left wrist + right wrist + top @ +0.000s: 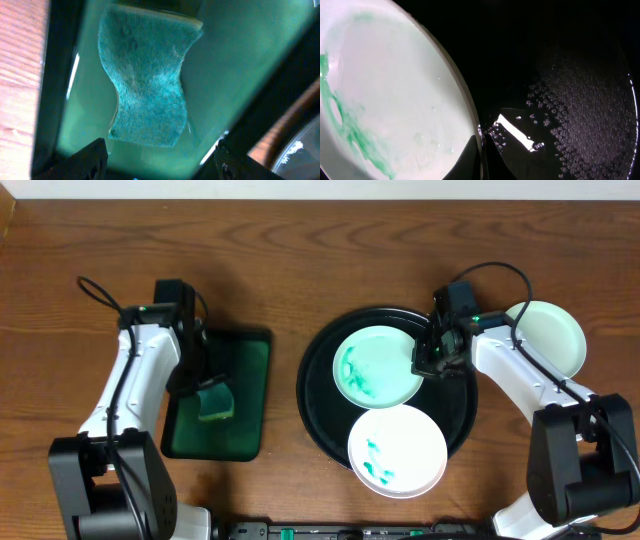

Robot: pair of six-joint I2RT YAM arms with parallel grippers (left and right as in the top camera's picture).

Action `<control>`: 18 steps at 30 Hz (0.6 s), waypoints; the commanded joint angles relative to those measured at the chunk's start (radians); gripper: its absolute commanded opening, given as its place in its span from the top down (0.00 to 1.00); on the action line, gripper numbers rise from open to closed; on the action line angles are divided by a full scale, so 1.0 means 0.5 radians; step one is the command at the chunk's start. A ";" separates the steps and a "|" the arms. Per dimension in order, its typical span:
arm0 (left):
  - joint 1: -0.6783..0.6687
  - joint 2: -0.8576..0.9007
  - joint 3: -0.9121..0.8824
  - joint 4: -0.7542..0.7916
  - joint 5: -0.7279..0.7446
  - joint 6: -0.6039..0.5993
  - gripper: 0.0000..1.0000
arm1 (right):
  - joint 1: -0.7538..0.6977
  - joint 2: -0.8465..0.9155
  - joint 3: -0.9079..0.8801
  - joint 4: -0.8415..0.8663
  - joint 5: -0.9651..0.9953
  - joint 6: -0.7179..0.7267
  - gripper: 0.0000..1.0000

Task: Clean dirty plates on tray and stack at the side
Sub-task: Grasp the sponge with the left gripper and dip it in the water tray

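On the round black tray lie two plates with teal smears: a mint one at the back and a white one at the front, overhanging the rim. A third plate, without smears, rests on the table to the right. My right gripper is shut on the mint plate's right rim; in the right wrist view the plate has its edge pinched by the gripper. My left gripper hangs open just above a teal sponge, which lies between and ahead of its fingers.
The sponge lies in a dark green rectangular tray left of the black tray. Wet droplets and a bright glint show on the black tray's floor. Brown wooden table surrounds everything.
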 commanded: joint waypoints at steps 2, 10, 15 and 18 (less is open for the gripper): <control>0.028 0.024 -0.080 0.102 -0.025 -0.027 0.30 | 0.011 0.010 0.032 -0.012 0.018 -0.013 0.99; 0.076 0.141 -0.091 0.191 -0.027 -0.010 0.35 | 0.011 0.010 0.032 -0.043 0.018 -0.023 0.99; 0.072 0.325 -0.091 0.260 -0.008 -0.011 0.44 | 0.011 0.010 0.032 -0.074 0.019 -0.029 0.99; 0.070 0.338 -0.091 0.272 0.006 -0.011 0.53 | 0.010 0.010 0.032 -0.080 0.020 -0.028 0.99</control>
